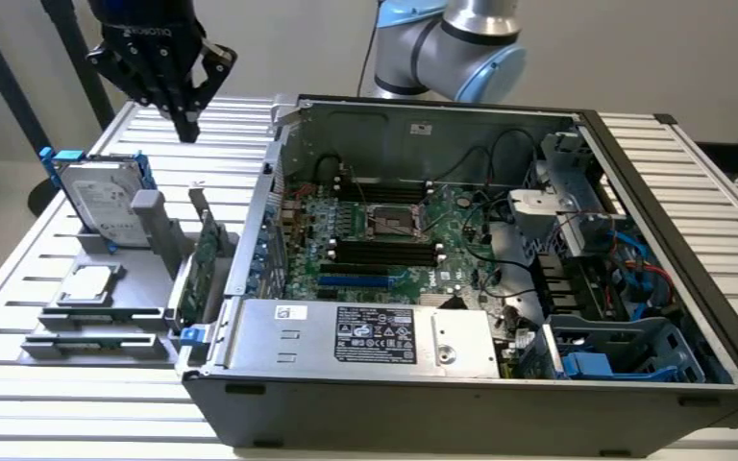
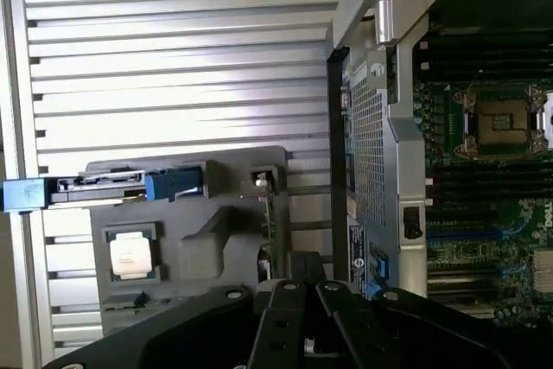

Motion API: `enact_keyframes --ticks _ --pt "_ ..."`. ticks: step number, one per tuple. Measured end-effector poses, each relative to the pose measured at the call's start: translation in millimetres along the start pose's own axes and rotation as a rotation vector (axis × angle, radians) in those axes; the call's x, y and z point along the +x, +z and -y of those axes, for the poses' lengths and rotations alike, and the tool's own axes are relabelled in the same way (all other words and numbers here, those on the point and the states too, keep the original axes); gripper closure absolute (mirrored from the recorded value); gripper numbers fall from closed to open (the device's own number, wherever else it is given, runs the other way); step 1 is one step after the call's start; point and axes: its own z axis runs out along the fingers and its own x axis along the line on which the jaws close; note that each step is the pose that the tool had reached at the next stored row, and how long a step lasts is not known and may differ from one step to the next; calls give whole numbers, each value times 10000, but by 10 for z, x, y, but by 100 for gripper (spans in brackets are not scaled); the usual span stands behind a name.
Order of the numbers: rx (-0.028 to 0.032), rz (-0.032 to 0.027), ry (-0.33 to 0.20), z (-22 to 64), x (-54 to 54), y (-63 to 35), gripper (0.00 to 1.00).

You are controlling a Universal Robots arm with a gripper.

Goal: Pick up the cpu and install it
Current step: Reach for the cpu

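Observation:
The cpu (image 1: 87,284) is a small square chip with a dull silver top, lying flat in a recess of the grey holder (image 1: 132,298) on the exterior view's left; in the wrist view the cpu (image 2: 134,255) sits in the same recess. My gripper (image 1: 187,127) hangs high above the slatted table, behind the holder and well apart from the chip, its black fingers (image 2: 285,308) drawn together with nothing between them. The open cpu socket (image 1: 388,223) lies on the green motherboard inside the case, and the socket (image 2: 501,123) also appears in the wrist view.
A silver hard drive (image 1: 100,202) with a blue bracket leans upright in the holder, and a green circuit card (image 1: 203,259) stands beside the case. The open computer case (image 1: 472,384) has tall walls, a power supply (image 1: 369,334) and cables around the motherboard.

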Motion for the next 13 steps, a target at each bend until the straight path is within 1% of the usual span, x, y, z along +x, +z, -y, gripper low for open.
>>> enact_keyframes --ticks 13 --pt "5 2 1 45 590 77 89"
